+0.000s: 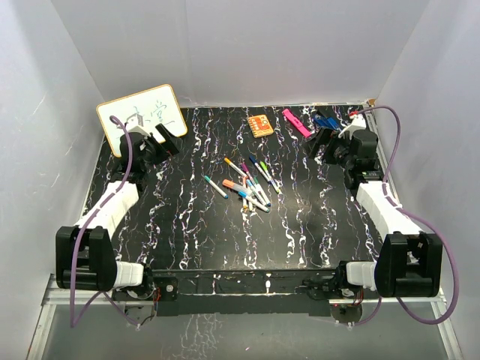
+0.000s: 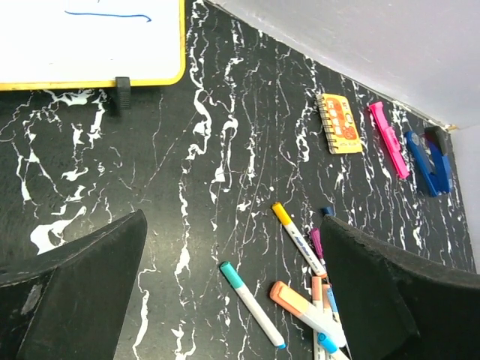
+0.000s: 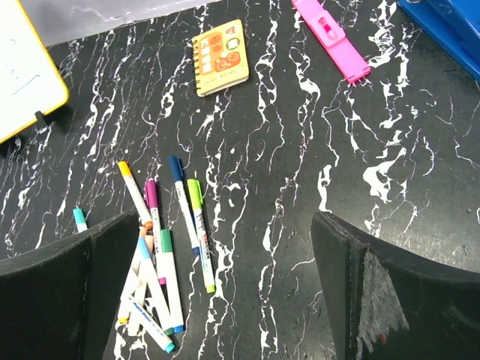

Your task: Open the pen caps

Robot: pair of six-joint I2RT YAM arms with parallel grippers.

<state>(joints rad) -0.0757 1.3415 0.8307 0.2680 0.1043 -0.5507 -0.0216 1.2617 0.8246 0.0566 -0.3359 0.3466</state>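
Observation:
Several pens (image 1: 247, 184) with white barrels lie in a loose pile mid-table, all with their coloured pen caps on. In the left wrist view a teal-capped pen (image 2: 251, 304) lies apart from a yellow-capped one (image 2: 300, 240) and a fat orange one (image 2: 307, 307). The right wrist view shows blue (image 3: 176, 169), lime (image 3: 194, 191), magenta (image 3: 151, 193) and yellow (image 3: 124, 169) caps. My left gripper (image 1: 159, 141) (image 2: 232, 221) hangs open at the back left, above the table. My right gripper (image 1: 326, 142) (image 3: 225, 217) hangs open at the back right. Neither touches a pen.
A small yellow-framed whiteboard (image 1: 142, 116) stands at the back left, just behind the left gripper. An orange spiral notepad (image 1: 260, 125), a pink clip (image 1: 295, 122) and a blue clip (image 1: 325, 121) lie along the back edge. White walls enclose the black marbled table (image 1: 187, 225).

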